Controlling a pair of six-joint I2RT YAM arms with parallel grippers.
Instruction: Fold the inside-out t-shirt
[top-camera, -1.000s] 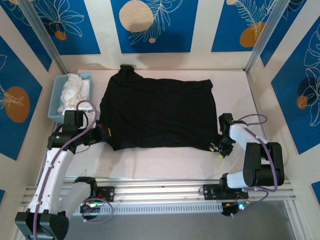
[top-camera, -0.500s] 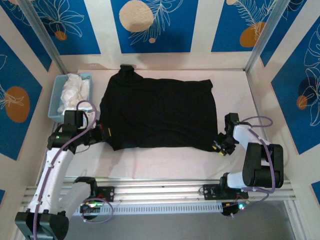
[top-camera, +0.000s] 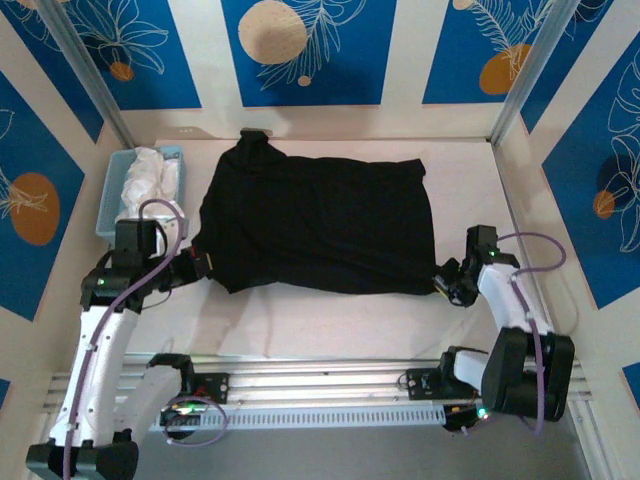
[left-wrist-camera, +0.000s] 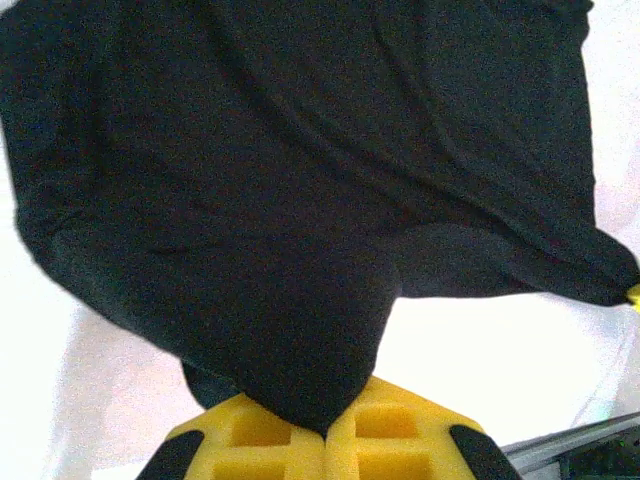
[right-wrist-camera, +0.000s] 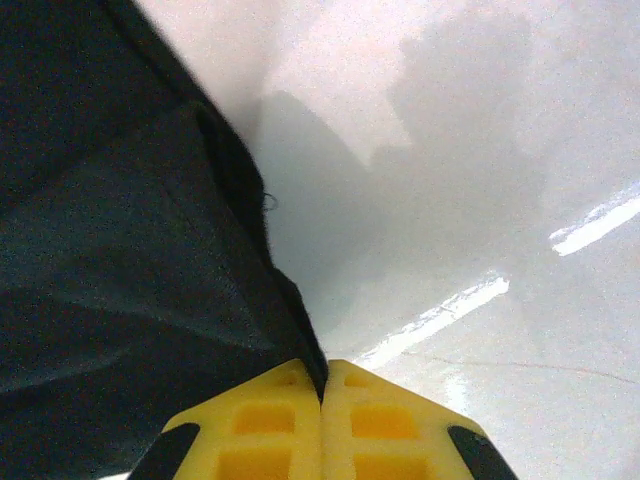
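Two grippers have hold of the black t-shirt, one at each near corner. From the overhead camera I see the shirt spread flat over the middle of the white table, its long side running left to right, with a narrow bit of cloth poking out at the far left corner. On my left wrist feed, the left gripper has its yellow fingers pressed together with a bunched fold of black cloth pinched between them; the cloth runs taut away from the pinch and hangs a little off the tabletop there. On the right wrist feed, the right gripper is likewise closed, its yellow pads meeting on the thin edge of the shirt's hem, with bare glossy table just to the right of that edge. Overhead, the left gripper sits at the shirt's near left corner and the right one at the near right corner, the left one raised well above the table and the right one low to it. At the far left a blue basket stands apart from the shirt, holding a crumpled white garment.
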